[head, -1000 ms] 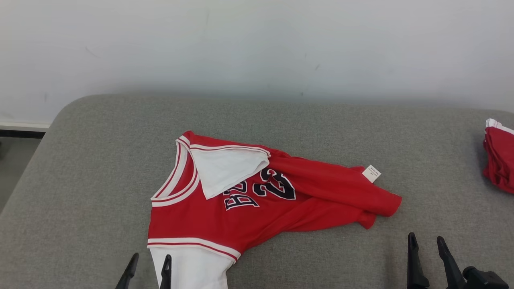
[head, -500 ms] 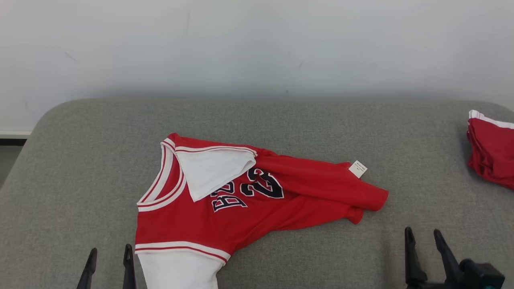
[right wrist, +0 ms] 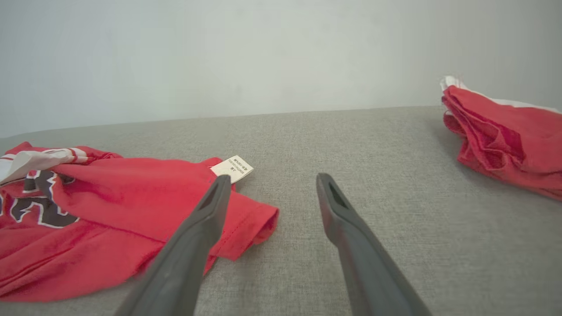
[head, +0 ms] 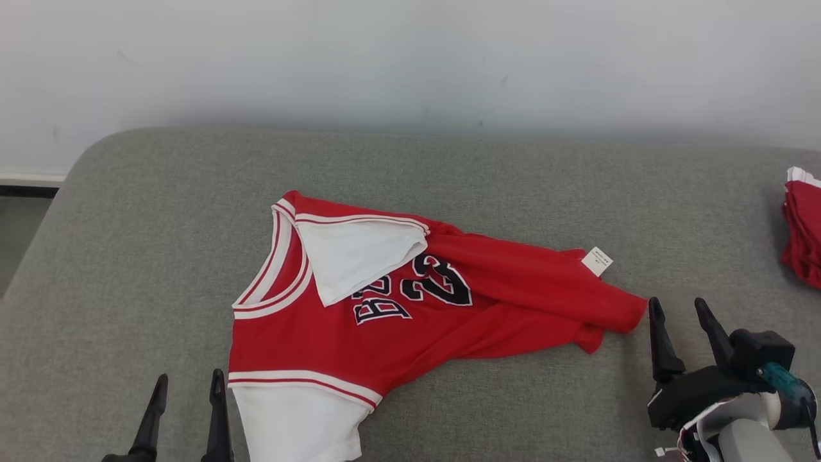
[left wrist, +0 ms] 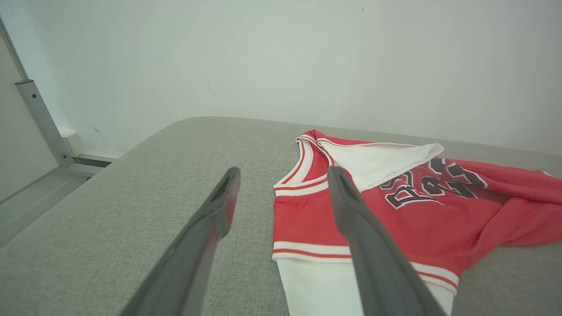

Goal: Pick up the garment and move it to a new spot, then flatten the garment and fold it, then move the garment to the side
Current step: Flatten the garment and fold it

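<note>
Garment [head: 449,321] rumpled on cushion [head: 128,256], red pile [head: 803,224] apart

Head view: looking down from above over the grey surface [head: 115,269].
Wrist views: looking low and near, both sharing the red jersey [left wrist: 421,228].
</note>
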Robot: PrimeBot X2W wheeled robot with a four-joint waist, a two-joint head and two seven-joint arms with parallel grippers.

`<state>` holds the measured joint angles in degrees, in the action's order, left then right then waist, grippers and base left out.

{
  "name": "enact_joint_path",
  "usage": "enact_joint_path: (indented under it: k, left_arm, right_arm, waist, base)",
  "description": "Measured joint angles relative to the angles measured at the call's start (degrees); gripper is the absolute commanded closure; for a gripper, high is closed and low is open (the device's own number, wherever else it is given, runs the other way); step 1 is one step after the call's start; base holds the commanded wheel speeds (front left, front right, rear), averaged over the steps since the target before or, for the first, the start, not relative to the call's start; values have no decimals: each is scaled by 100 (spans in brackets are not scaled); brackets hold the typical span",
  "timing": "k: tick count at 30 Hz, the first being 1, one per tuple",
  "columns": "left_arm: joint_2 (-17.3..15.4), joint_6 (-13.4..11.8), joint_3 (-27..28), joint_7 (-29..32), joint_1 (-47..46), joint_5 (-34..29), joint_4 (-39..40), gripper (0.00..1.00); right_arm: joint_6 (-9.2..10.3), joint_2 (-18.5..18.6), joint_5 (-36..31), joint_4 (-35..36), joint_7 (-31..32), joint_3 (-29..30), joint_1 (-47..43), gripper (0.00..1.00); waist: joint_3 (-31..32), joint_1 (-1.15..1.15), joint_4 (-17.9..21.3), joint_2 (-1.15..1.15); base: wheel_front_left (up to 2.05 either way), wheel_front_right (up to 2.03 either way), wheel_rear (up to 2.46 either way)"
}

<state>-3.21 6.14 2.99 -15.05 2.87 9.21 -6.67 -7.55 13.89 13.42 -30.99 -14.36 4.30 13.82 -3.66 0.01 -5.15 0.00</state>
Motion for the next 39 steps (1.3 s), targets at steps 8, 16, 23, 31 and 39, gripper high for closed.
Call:
enact_joint_path:
  k: [8,16,23,31,39]
  left_arm:
    - [15,41,-47,0,-146,-7,-67,0]
    - [24,49,-44,0,-222,-12,-160,0]
    - [26,77,-35,0,-222,3,-283,0]
    - [27,85,-162,0,-170,67,-320,0]
    - [27,68,-371,0,-192,141,-366,0]
  right_arm:
    - [0,109,203,-1127,91,-211,577,0]
    - [0,144,443,-1818,11,-636,971,100]
    - [0,434,463,-1014,-62,-587,1206,100]
    - [0,609,460,-186,-63,-681,1367,100]
    - [0,875,375,-691,69,-1027,2171,100]
  waist:
    - [-220,0,-213,0]
    - [-370,0,-352,0]
    - [-199,0,-254,0]
    - [6,-1,-191,0]
    - [-84,-1,-453,0]
  base:
    - [0,0,0]
    - [0,0,0]
    - [0,0,0]
    - [0,0,0]
    - [0,0,0]
